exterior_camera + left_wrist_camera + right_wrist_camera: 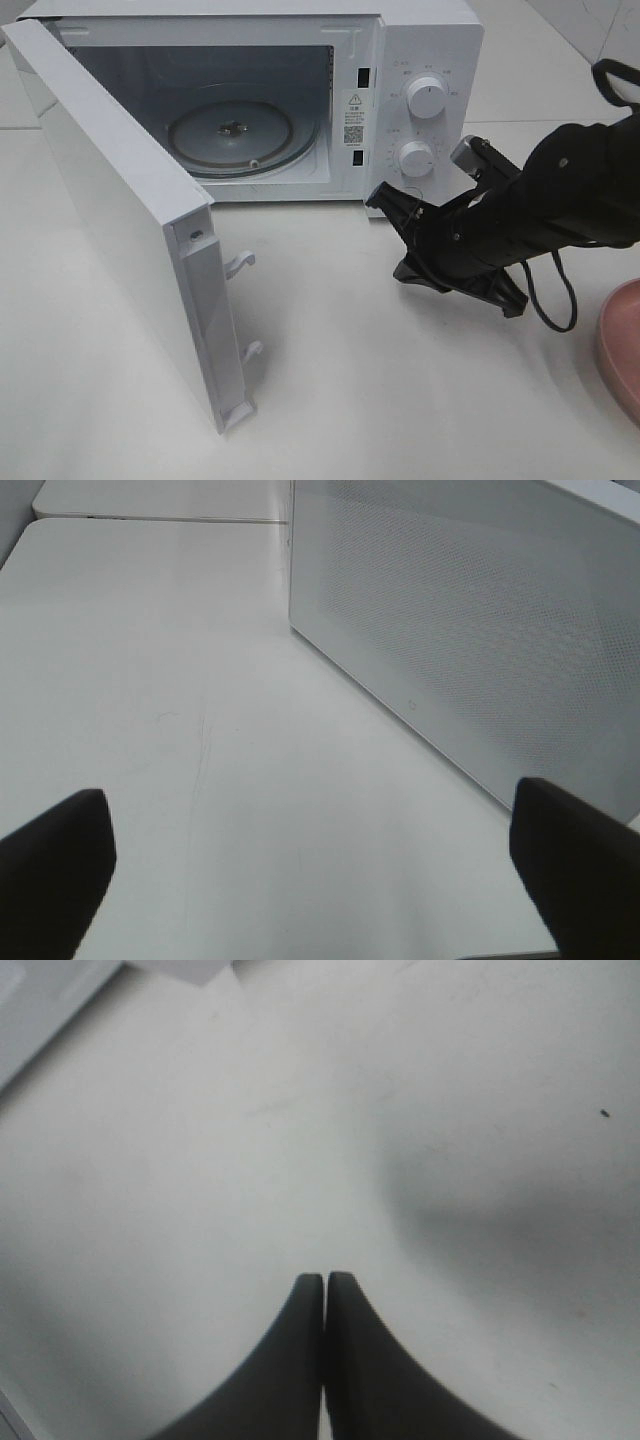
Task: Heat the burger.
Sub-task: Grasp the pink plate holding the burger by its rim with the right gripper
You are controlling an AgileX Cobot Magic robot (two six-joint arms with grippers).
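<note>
Burger is out of sight in all 3 views, while a white microwave (425, 50) stands on the table (400, 400) with its door (110, 220) swung wide, showing the glass turntable (230, 135). The right gripper (324, 1282), its fingers pressed together, hangs low just before the 2 dials, with a pink plate (622, 345) off to its right. The left gripper (310, 795) holds its fingers wide apart beside what seems to be the door's outer face.

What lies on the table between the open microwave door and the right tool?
Nothing; the high view shows bare table between the door and the right tool.
</note>
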